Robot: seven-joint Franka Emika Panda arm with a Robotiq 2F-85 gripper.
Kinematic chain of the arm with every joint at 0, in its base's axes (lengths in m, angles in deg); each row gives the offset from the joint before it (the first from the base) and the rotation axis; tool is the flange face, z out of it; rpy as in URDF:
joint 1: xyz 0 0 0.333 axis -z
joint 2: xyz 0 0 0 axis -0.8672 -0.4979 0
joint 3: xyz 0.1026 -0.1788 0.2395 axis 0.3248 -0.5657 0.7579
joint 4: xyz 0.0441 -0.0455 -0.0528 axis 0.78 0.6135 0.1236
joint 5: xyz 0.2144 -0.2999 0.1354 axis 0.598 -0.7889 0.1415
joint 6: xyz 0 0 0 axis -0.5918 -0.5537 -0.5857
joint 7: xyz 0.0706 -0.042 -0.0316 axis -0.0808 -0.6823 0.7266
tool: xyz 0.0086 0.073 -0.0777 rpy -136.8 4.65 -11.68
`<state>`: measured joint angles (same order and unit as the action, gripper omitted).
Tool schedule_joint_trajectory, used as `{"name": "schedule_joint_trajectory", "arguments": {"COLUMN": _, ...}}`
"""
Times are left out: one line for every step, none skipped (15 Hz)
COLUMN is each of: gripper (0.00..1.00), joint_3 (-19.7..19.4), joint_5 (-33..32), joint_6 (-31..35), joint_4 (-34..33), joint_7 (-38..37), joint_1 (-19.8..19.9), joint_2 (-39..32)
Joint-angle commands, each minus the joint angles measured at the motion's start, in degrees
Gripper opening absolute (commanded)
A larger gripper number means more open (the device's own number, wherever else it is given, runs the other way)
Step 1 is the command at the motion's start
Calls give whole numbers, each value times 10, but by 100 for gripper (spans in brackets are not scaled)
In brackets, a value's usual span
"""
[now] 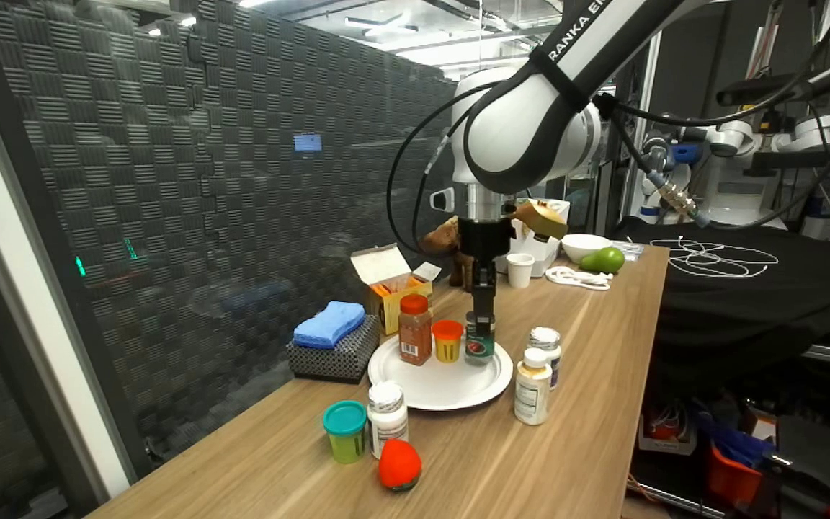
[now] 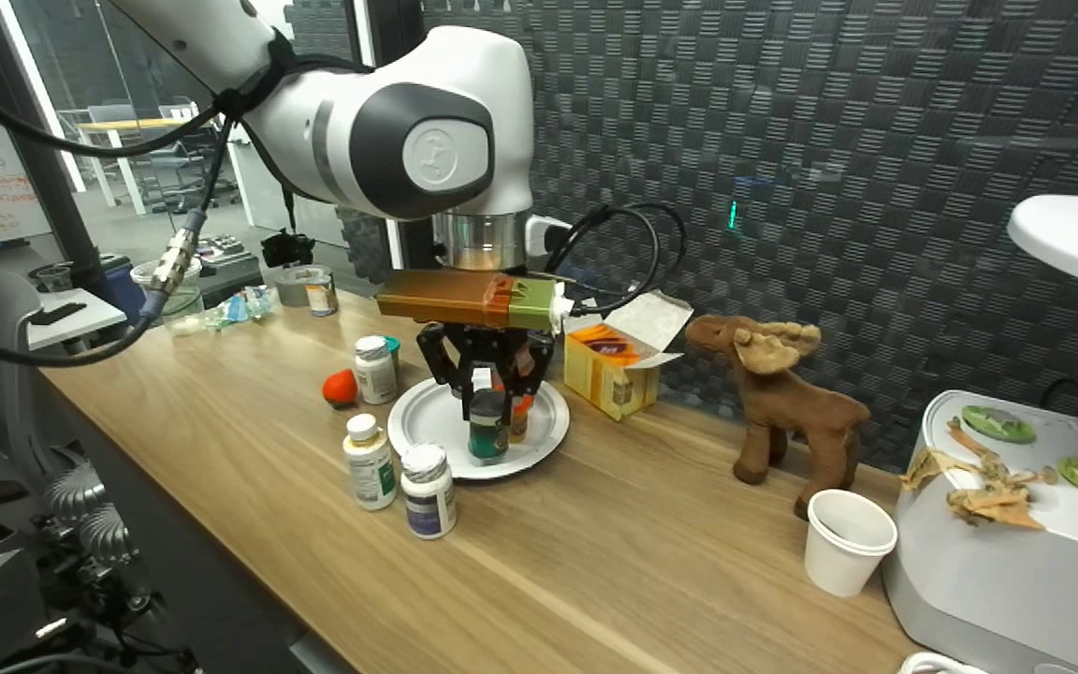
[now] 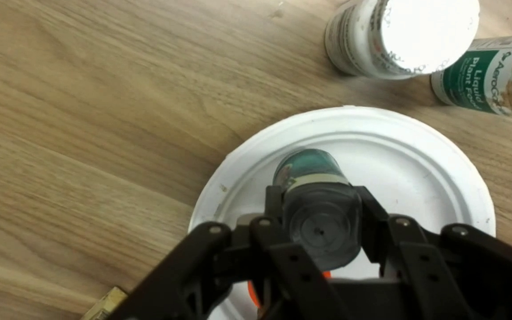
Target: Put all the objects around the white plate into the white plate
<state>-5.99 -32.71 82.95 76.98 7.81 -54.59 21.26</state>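
Pincer (image 3: pixel 320 204): I point it down, clamped from both sides on the dark-lidded jar (image 2: pixel 488 444).
Held jar: upright within the rim of the white plate (image 1: pixel 440 389); whether its base bears on it, I cannot tell.
Plate: flat on the counter (image 1: pixel 581 454), nearer the edge along the padded wall (image 2: pixel 651 112) than the open edge.
Also in the plate: the red-capped jar (image 1: pixel 415 339) and orange-lidded tub (image 1: pixel 447 351), upright, the jar nearer the wall edge.
Open-edge side: the plant-food bottle (image 2: pixel 371 470) and purple-labelled bottle (image 2: pixel 429 505), upright outside the rim, near each other.
Loose trio: teal-lidded tub (image 1: pixel 346 436), third bottle (image 1: pixel 387 424) and red-orange item (image 1: pixel 399 465), close together outside the rim, in that order from wall edge toward open edge.
Wall edge: yellow box (image 2: pixel 595 374), its lid up, and dark box (image 1: pixel 336 364) bearing a blue sponge (image 1: pixel 328 326).
Far corner: in an exterior view, I see a white bowl (image 1: pixel 586 246) and green fruit (image 1: pixel 604 260) near the open edge.
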Motion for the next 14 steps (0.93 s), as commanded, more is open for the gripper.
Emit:
{"name": "schedule_joint_trajectory", "arguments": {"gripper": 19, "joint_3": 2, "joint_5": 10, "joint_6": -5, "joint_4": -23, "joint_7": 3, "joint_1": -3, "joint_2": -13}}
{"name": "schedule_joint_trajectory", "arguments": {"gripper": 19, "joint_3": 2, "joint_5": 9, "joint_6": -5, "joint_4": -26, "joint_7": 1, "joint_1": -4, "joint_2": -18}}
{"name": "schedule_joint_trajectory", "arguments": {"gripper": 19, "joint_3": 3, "joint_5": 10, "joint_6": -5, "joint_4": -29, "joint_7": 1, "joint_1": -4, "joint_2": -22}}
{"name": "schedule_joint_trajectory", "arguments": {"gripper": 19, "joint_3": 4, "joint_5": 11, "joint_6": -5, "joint_4": -33, "joint_7": -1, "joint_1": -4, "joint_2": -28}}
{"name": "schedule_joint_trajectory", "arguments": {"gripper": 19, "joint_3": 3, "joint_5": 9, "joint_6": -5, "joint_4": -36, "joint_7": -2, "joint_1": -5, "joint_2": -32}}
{"name": "schedule_joint_trajectory", "arguments": {"gripper": 19, "joint_3": 2, "joint_5": 3, "joint_6": -4, "joint_4": -38, "joint_7": -5, "joint_1": -8, "joint_2": -36}}
{"name": "schedule_joint_trajectory", "arguments": {"gripper": 19, "joint_3": 0, "joint_5": -3, "joint_6": -1, "joint_4": -39, "joint_7": -8, "joint_1": -10, "joint_2": -40}}
{"name": "schedule_joint_trajectory", "arguments": {"gripper": 19, "joint_3": -1, "joint_5": -8, "joint_6": -1, "joint_4": -40, "joint_7": -9, "joint_1": -12, "joint_2": -42}}
{"name": "schedule_joint_trajectory", "arguments": {"gripper": 19, "joint_3": -1, "joint_5": -11, "joint_6": -1, "joint_4": -40, "joint_7": -10, "joint_1": -13, "joint_2": -45}}
{"name": "schedule_joint_trajectory", "arguments": {"gripper": 20, "joint_3": 0, "joint_5": -11, "joint_6": -1, "joint_4": -40, "joint_7": -9, "joint_1": -14, "joint_2": -46}}
{"name": "schedule_joint_trajectory", "arguments": {"gripper": 24, "joint_3": -1, "joint_5": -13, "joint_6": 0, "joint_4": -40, "joint_7": -11, "joint_1": -15, "joint_2": -44}}
{"name": "schedule_joint_trajectory", "arguments": {"gripper": 57, "joint_3": -2, "joint_5": -15, "joint_6": 0, "joint_4": -39, "joint_7": -12, "joint_1": -16, "joint_2": -44}}
{"name": "schedule_joint_trajectory", "arguments": {"gripper": 68, "joint_3": -3, "joint_5": -18, "joint_6": 2, "joint_4": -36, "joint_7": -15, "joint_1": -17, "joint_2": -40}}
{"name": "schedule_joint_trajectory", "arguments": {"gripper": 74, "joint_3": -4, "joint_5": -19, "joint_6": 3, "joint_4": -35, "joint_7": -16, "joint_1": -17, "joint_2": -38}}
